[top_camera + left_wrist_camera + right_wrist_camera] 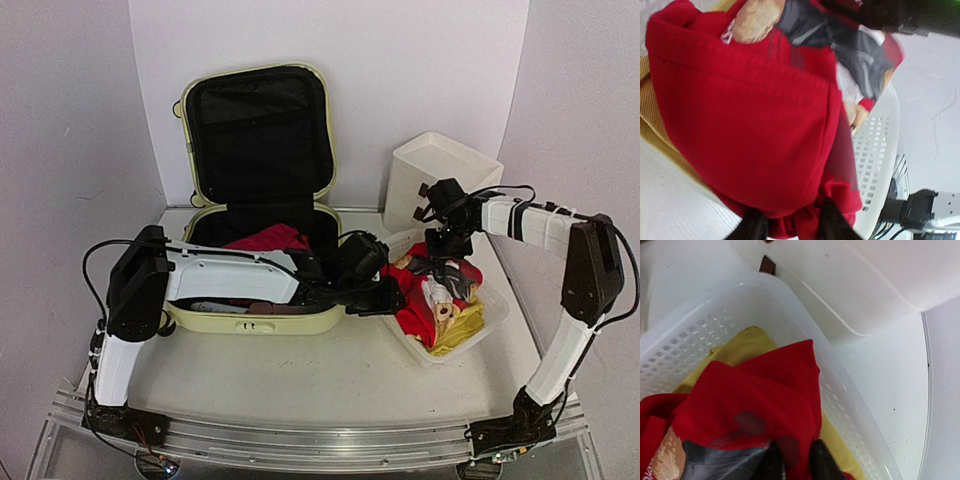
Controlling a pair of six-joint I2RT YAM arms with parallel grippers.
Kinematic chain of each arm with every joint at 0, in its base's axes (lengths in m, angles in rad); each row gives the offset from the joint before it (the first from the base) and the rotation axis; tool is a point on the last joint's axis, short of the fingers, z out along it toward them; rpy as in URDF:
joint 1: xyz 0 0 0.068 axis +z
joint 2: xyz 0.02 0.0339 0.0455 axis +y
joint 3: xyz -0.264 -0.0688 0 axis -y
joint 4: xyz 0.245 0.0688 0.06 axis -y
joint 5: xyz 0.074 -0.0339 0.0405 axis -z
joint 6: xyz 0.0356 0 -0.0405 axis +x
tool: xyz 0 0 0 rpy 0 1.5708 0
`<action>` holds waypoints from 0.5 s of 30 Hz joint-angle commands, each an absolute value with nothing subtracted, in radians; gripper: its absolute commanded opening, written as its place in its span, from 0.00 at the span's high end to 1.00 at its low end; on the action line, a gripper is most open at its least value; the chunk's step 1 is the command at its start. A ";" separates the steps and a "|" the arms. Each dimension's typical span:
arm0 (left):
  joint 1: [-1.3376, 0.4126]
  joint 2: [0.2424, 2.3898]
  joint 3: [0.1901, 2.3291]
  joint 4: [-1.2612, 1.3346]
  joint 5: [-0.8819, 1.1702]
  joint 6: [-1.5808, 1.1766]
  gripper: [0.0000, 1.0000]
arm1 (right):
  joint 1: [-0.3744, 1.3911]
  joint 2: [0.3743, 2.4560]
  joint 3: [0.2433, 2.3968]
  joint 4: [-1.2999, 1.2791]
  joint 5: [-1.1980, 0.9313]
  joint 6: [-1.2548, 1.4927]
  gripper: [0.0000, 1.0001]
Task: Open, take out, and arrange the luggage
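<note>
The pale yellow-green luggage (250,322) lies open at the back left, its black-lined lid (258,130) leaning on the wall. A red cloth (265,240) lies in its base. A red printed garment (420,310) lies in the white mesh basket (490,320) on a yellow cloth (460,335). My left gripper (385,298) is at the basket's left rim, opening on a bunch of the red garment (755,125) between its fingers (832,220). My right gripper (448,262) is over the basket, opening on a fold of the same garment (755,400).
A white drawer box (435,170) stands behind the basket against the back wall; it also shows in the right wrist view (840,285). The basket wall (700,325) curves round the yellow cloth (747,342). White walls close in on three sides.
</note>
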State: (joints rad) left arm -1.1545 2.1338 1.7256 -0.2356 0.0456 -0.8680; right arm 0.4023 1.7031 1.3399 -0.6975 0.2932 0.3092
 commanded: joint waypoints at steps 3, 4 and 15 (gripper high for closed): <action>-1.171 2.071 1.684 -0.222 -0.103 -0.795 0.25 | 0.398 1.723 1.279 -0.572 0.366 0.300 0.54; -1.171 2.039 1.667 -0.222 -0.131 -0.768 0.20 | 0.398 1.698 1.261 -0.542 0.370 0.293 0.52; -1.106 1.643 1.353 -0.238 -0.493 -0.454 0.01 | 0.398 1.340 0.968 -0.240 0.269 0.224 0.02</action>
